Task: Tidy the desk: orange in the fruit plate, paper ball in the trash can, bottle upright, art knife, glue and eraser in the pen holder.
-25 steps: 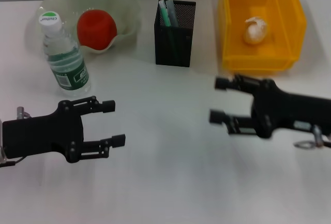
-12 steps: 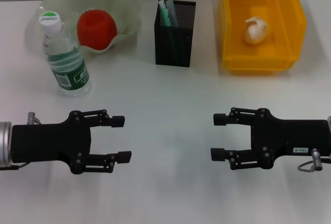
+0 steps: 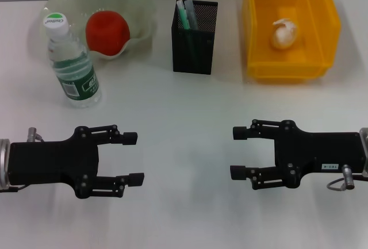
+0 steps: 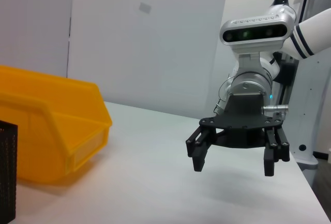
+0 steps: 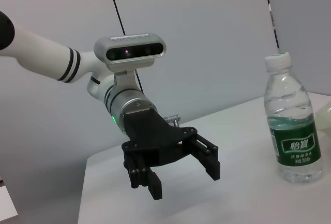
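Along the worktop's far edge we see the orange (image 3: 107, 31) in the fruit plate (image 3: 141, 7), the paper ball (image 3: 284, 34) in the trash can (image 3: 322, 19), the bottle (image 3: 72, 62) upright; left gripper (image 3: 133, 157) and right gripper (image 3: 237, 152) gape empty.

Trash can (image 3: 290, 59): glossy yellow plastic. Pen holder (image 3: 194, 36): black metal mesh. Bottle (image 3: 72, 65): clear plastic w/ paper-looking label. Fruit plate (image 3: 144, 13): translucent, smooth (plastic or glass, unclear). Table (image 3: 184, 117): matt white.
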